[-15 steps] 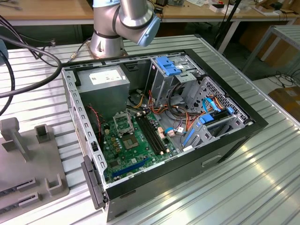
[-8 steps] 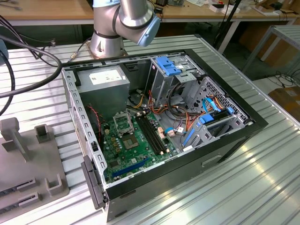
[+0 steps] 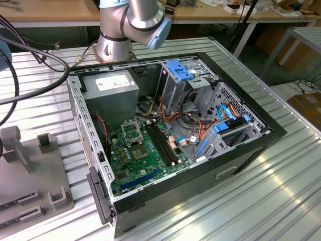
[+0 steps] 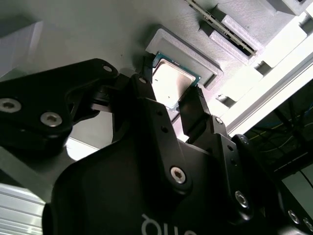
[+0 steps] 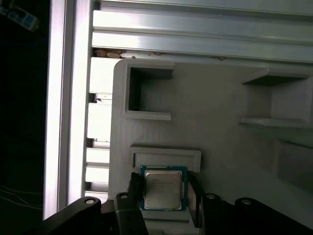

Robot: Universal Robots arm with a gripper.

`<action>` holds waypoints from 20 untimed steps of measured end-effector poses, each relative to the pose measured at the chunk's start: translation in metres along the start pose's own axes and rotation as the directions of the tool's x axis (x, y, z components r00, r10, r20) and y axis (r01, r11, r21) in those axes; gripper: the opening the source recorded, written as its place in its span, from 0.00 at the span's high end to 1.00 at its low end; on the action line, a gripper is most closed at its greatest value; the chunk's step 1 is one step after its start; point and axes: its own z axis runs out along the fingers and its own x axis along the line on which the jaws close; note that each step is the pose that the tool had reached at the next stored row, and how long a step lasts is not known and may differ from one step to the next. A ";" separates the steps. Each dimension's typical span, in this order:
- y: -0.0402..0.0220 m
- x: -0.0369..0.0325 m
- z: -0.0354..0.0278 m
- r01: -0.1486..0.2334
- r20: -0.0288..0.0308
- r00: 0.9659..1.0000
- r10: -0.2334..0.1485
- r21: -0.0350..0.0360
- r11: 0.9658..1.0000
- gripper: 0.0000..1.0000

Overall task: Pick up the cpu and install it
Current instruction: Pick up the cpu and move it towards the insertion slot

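Note:
The cpu [image 5: 163,188] [image 4: 172,83] is a small silvery-tan square with a green rim. It lies in a shallow pocket of a pale grey holder plate [image 5: 220,122] [image 4: 186,49]. In both wrist views my gripper [image 5: 164,192] [image 4: 171,95] straddles it, one black finger [image 5: 134,190] against one edge and the other finger [image 4: 193,105] against the opposite edge. The jaws look shut on the chip, which still sits at the pocket. In the exterior view, the black-and-metal socket [image 3: 131,133] sits on the green motherboard [image 3: 145,155] inside the open computer case.
The grey holder plate [image 3: 30,170] lies at the exterior view's left, beside the case [image 3: 241,150]. The arm's base [image 3: 115,40] stands behind the case. Cables, drive cages and a power supply [image 3: 110,90] crowd the case interior. Raised walls and slots [image 5: 146,93] stand on the holder near the chip.

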 end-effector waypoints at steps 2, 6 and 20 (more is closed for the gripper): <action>0.0000 -0.0001 0.0000 -0.006 0.000 1.000 0.006 0.000 1.000 0.53; 0.0000 -0.0002 0.0000 -0.007 0.000 1.000 0.007 0.000 1.000 0.53; -0.0002 0.0000 -0.0322 -0.007 -0.004 1.000 0.007 0.000 1.000 0.53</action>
